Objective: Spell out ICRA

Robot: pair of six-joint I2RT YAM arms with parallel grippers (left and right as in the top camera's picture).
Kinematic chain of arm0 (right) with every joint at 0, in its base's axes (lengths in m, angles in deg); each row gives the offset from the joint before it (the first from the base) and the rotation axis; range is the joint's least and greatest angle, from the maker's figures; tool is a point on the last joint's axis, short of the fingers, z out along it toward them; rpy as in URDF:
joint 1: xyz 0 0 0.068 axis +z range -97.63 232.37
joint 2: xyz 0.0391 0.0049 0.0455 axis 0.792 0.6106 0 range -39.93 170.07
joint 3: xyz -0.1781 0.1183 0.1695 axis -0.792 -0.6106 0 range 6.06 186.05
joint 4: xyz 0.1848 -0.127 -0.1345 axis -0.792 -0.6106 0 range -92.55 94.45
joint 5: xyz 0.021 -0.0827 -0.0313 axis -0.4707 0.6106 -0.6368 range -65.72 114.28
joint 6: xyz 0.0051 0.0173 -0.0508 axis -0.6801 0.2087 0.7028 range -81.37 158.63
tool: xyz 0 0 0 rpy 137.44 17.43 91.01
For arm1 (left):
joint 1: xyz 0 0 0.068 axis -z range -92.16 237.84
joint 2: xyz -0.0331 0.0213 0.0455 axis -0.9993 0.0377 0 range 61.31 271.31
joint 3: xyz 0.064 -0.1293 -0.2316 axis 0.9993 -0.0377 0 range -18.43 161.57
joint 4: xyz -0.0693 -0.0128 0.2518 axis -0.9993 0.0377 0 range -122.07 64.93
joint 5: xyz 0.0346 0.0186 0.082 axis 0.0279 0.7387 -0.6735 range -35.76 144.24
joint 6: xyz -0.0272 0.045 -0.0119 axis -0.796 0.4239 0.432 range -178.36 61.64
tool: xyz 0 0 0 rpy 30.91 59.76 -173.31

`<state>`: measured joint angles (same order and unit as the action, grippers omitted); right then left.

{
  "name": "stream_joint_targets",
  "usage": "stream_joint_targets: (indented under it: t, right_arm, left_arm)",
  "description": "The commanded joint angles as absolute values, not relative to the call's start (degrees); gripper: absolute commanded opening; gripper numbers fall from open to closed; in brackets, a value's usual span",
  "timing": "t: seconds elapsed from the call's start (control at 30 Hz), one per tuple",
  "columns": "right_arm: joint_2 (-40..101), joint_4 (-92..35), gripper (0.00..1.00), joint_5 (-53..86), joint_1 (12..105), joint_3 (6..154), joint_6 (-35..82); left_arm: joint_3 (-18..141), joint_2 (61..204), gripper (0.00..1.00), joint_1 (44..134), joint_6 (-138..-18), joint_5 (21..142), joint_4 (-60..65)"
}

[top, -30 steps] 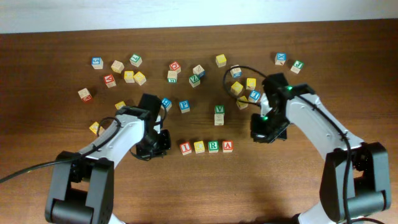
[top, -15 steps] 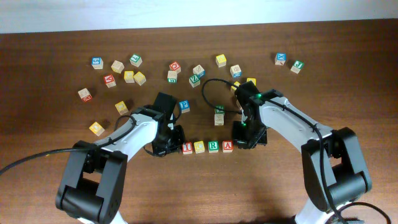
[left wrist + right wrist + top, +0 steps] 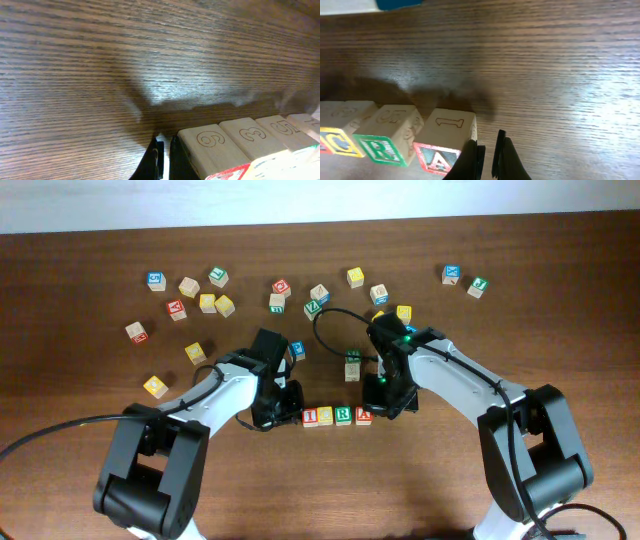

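Four lettered cubes are lined up on the table [image 3: 560,300] near its middle, reading I-C-R-A from the overhead view, with an arm at each end of the line.

- Left arm [image 3: 215,390] reaches in from the I end. Left gripper [image 3: 165,150]: fingers drawn together with only a sliver between them and nothing held. It sits just beside the end cube; contact cannot be confirmed.
- Right arm [image 3: 460,375] reaches in from the A end. Right gripper [image 3: 489,155]: fingers likewise nearly together and empty, hard by the A cube's outer face.
- Loose cubes [image 3: 207,303] lie scattered across the far half of the table, well apart from the line.
- I cube [image 3: 310,417], C cube [image 3: 325,417], R cube [image 3: 343,416] and A cube [image 3: 364,416] stand side by side. In the wrist views gaps remain on both sides of the R cube, letters upright.

Handling (judgement): small wooden cubes, so light, rigid and not fragile. Smooth faces should slide readily on the wood. Best hold is across two opposite flat sides, fingers square to them; a corner grip would likely twist out. For squaring up, press low on an end face. A hard or off-centre push could buckle the line.
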<state>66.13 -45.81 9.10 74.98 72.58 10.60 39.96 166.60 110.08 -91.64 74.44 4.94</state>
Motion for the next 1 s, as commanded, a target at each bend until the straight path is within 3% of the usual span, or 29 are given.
stream_joint_targets:
  t: [0.0,0.4,0.63,0.97]
  right_arm:
    - [66.56,-45.13,0.04,6.70,75.35,72.23,11.10]
    - [66.56,-45.65,0.04,7.29,75.05,72.27,10.47]
    - [66.52,-58.51,0.04,9.25,73.12,72.75,13.77]
    - [66.52,-55.18,0.04,11.31,83.55,72.60,6.75]
  left_arm:
    - [38.72,169.20,0.00,112.00,-92.20,72.89,4.57]
    - [38.96,169.18,0.00,112.42,-90.63,69.66,4.31]
    - [42.48,169.18,0.00,107.13,-90.63,61.24,11.04]
    - [42.48,169.18,0.00,101.34,-94.63,58.16,9.12]
